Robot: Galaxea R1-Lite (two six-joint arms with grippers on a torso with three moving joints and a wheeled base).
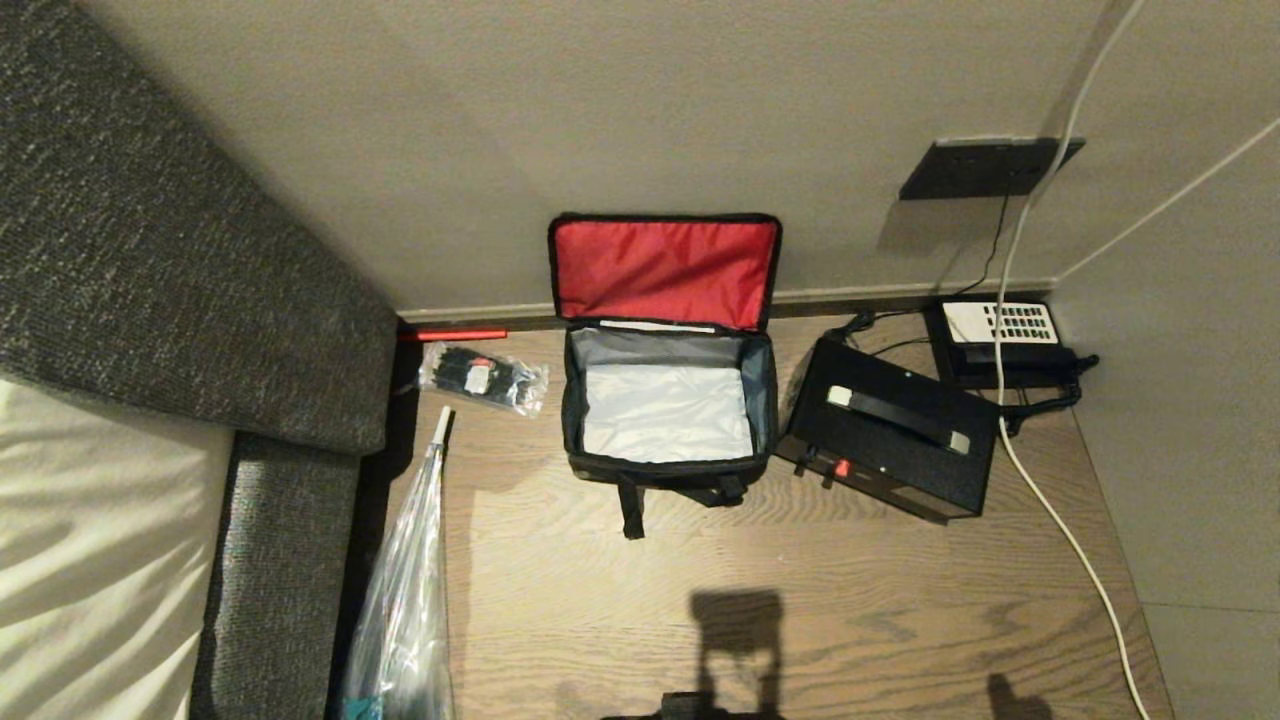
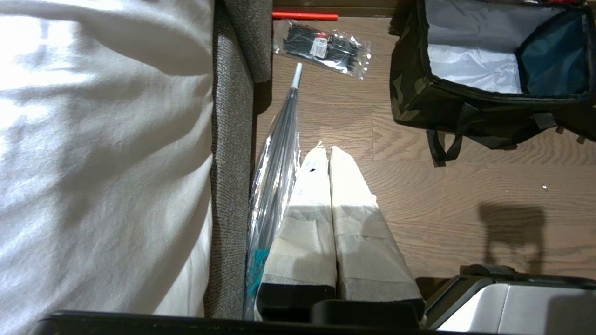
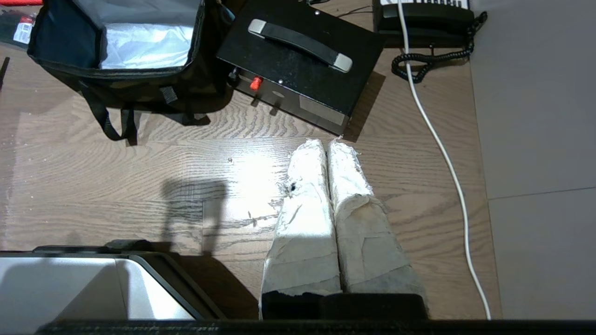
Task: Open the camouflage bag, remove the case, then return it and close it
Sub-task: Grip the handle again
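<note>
The camouflage bag (image 1: 664,474) stands open on the wooden floor against the wall. Its red-lined lid (image 1: 665,270) leans back upright, and the silvery inside is bare. The black case (image 1: 900,450), with a strap handle on top, lies on the floor just right of the bag, slightly askew. The left wrist view shows my left gripper (image 2: 328,150) shut and holding nothing, hanging over the floor short of the bag (image 2: 409,93). My right gripper (image 3: 327,143) is also shut and holding nothing, a little short of the case (image 3: 302,70) and the bag (image 3: 139,88). Neither gripper shows in the head view.
A black telephone (image 1: 1000,335) sits right of the case by the wall, and a white cable (image 1: 1050,500) runs down the floor. Left of the bag lie a clear packet of black ties (image 1: 485,378) and a wrapped umbrella (image 1: 400,600), beside a grey upholstered bed (image 1: 150,250).
</note>
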